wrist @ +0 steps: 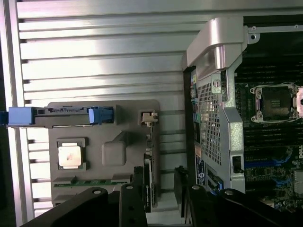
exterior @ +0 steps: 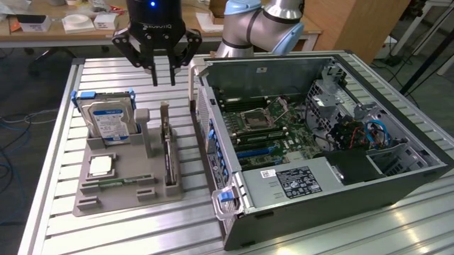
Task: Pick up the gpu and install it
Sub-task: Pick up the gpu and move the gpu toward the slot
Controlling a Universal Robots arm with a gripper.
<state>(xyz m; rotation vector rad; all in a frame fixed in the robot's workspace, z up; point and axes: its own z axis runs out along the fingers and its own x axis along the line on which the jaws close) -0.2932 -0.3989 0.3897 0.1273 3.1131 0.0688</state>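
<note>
Because the gpu (exterior: 169, 154) is a thin, bare circuit card standing on its long edge in a slot of the grey holder (exterior: 117, 203), just to the exterior view's right of the hard drive (exterior: 106, 121), I judge it light and stiff but fragile. The safest hold looks to be a modest squeeze across its 2 flat faces near the upper edge (well clear of the connector edge down in the slot). The gripper (exterior: 163, 82) hangs over the card's far end, apart from it and pointing straight down. Its 2 fingers (wrist: 136, 189) are parted and hold nothing, and in the wrist view the card's edge lies between them. Further right sits the open computer case (exterior: 397, 180).
</note>
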